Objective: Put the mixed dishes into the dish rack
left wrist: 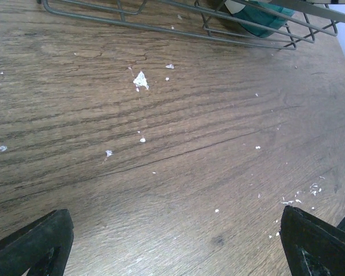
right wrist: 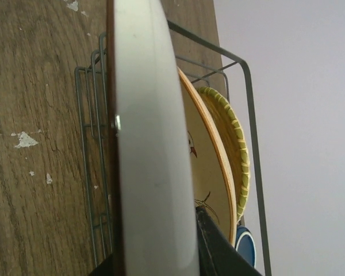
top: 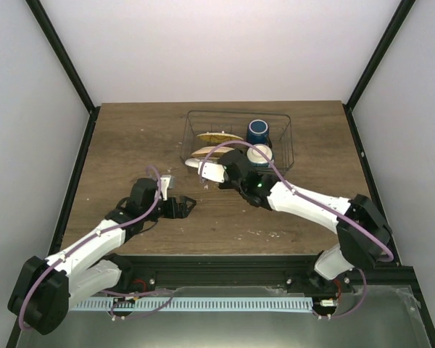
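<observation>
Two plates stand on edge inside the dish rack [top: 238,113] at the far side of the table [top: 130,145]. The yellow-orange woven plate [right wrist: 234,144] is farther back, and the cream plate [right wrist: 206,167] with its faint leaf drawing stands just in front of it. The dark blue mug [top: 258,132] sits in the rack to their right. The right gripper [top: 219,172] is clamped on the cream-white plate [right wrist: 152,144], holding it on edge at the rack's near left corner, close beside the cream plate. Whether the held plate is inside the wire wall cannot be told. The left gripper [left wrist: 175,224] hovers low over bare wood near the rack, its jaws spread wide with nothing between them. White flecks [left wrist: 141,80] dot the tabletop beneath it.
</observation>
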